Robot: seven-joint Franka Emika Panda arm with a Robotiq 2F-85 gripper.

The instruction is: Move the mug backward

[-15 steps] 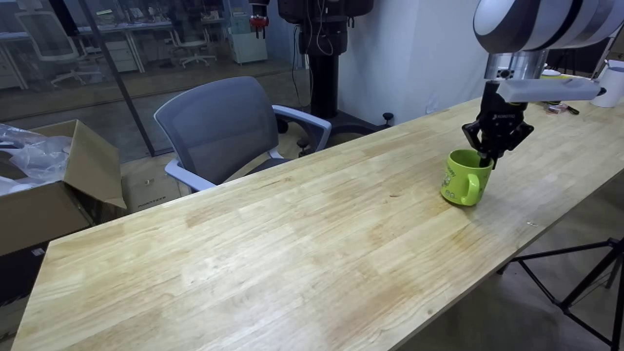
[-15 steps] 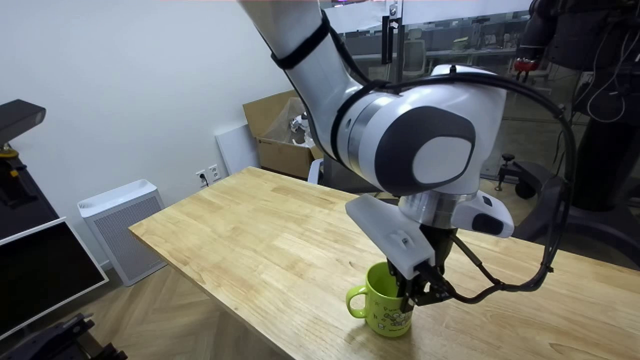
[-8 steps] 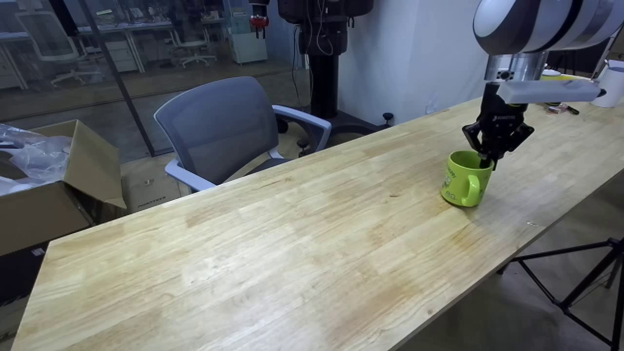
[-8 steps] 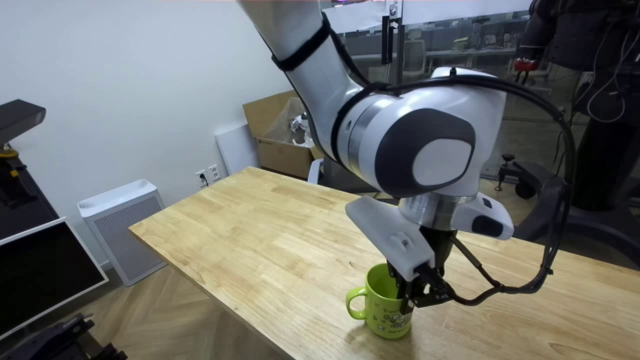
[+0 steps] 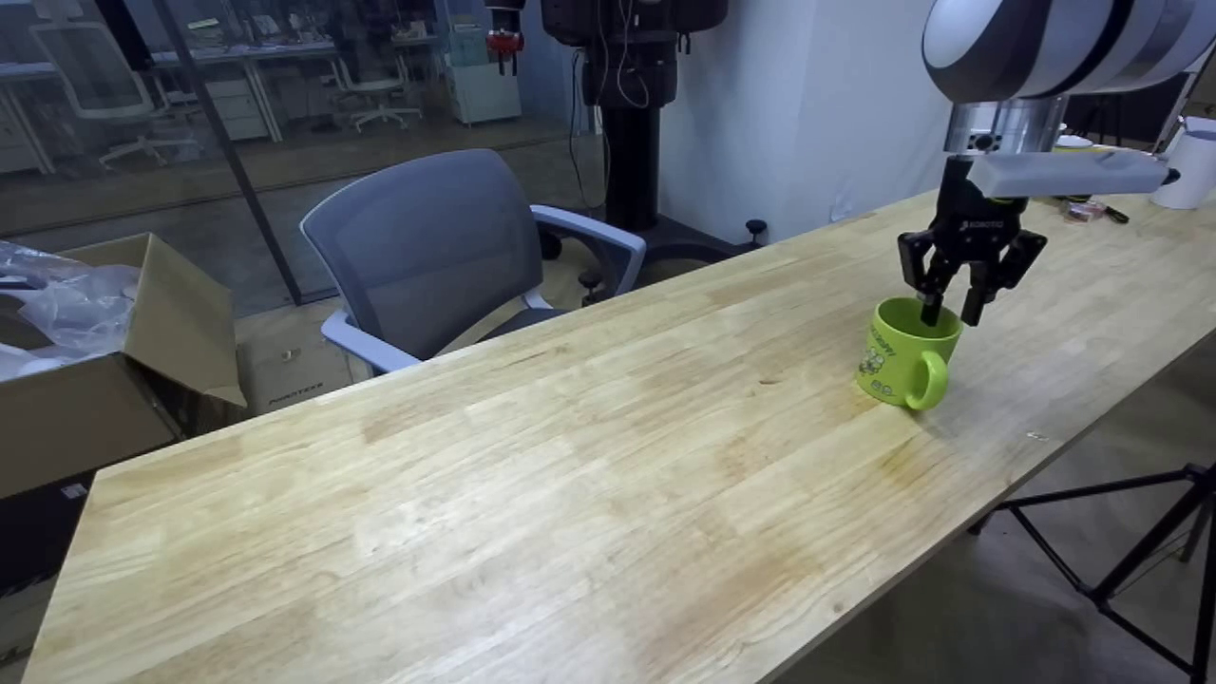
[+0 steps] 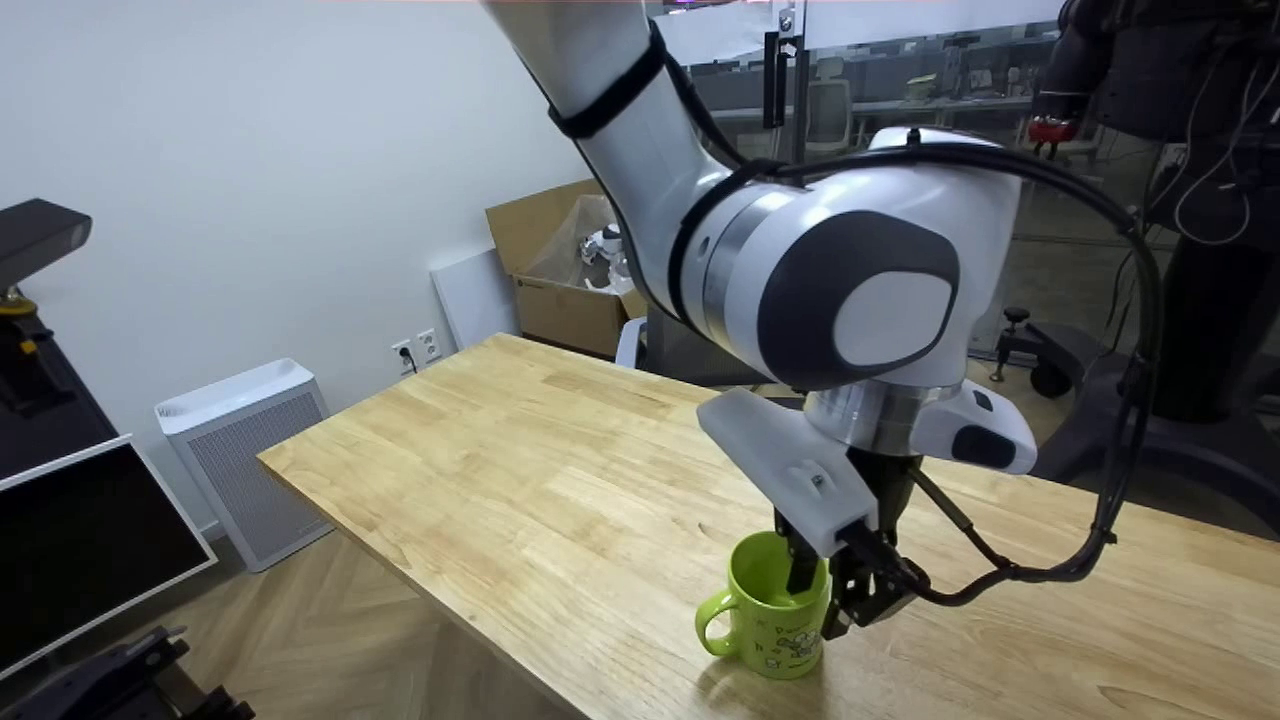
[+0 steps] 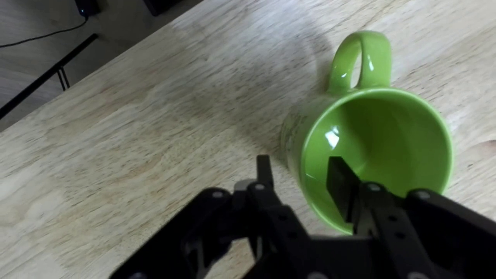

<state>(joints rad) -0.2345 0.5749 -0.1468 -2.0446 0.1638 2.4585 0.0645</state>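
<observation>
The lime-green mug stands upright on the wooden table, near its long edge; it also shows in an exterior view and in the wrist view. Its handle points up in the wrist view. My gripper points down at the mug's rim, and it also shows in an exterior view. In the wrist view my gripper is open, with the rim between its fingers. One finger is inside the mug, the other outside. Gaps show between the fingers and the wall.
The wooden table stretches beyond the mug. A grey chair stands along its far side. A white container and small items stand at the table's far right end. A black tripod stands beside the near edge.
The gripper has opened and let go of the mug's rim. The mug has turned slightly, its handle shifting right in an exterior view. The arm has barely moved.
</observation>
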